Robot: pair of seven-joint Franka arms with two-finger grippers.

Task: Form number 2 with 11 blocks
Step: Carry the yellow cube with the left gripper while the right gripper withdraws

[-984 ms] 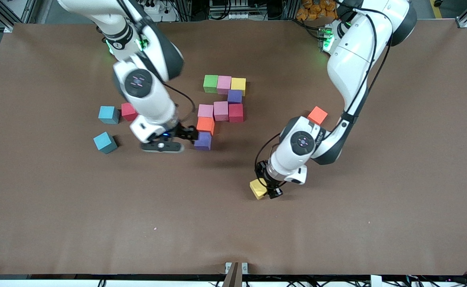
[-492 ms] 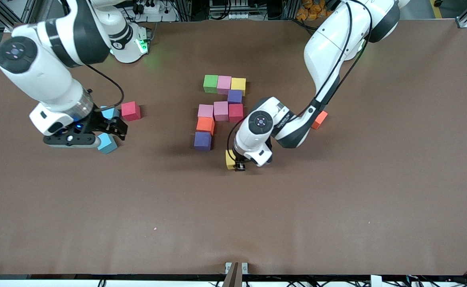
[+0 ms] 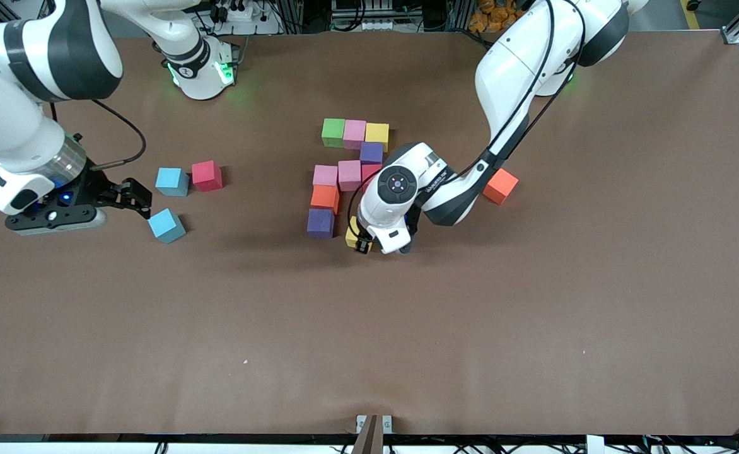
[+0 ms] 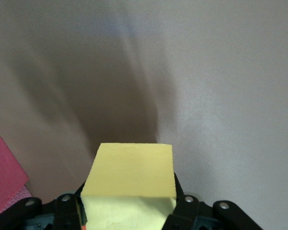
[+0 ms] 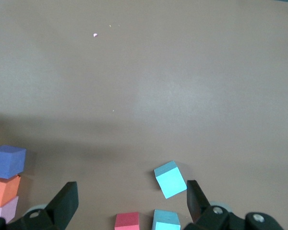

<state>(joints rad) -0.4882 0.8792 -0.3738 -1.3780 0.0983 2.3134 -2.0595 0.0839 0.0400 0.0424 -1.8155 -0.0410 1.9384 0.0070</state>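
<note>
The left gripper [image 3: 362, 243] was clamped on a yellow cube [image 3: 352, 234], over the counter [image 3: 533, 315] just beside the purple cube [image 3: 321, 222] that ended the partial number 2 [image 3: 350, 170]. The right gripper [image 3: 136, 198] was spread wide and held nothing, over the counter toward the right arm's end, near two light blue cubes [image 3: 167, 225] and a red cube [image 3: 207, 175]. An orange cube [image 3: 500, 186] lay apart from the number 2, toward the left arm's end.
</note>
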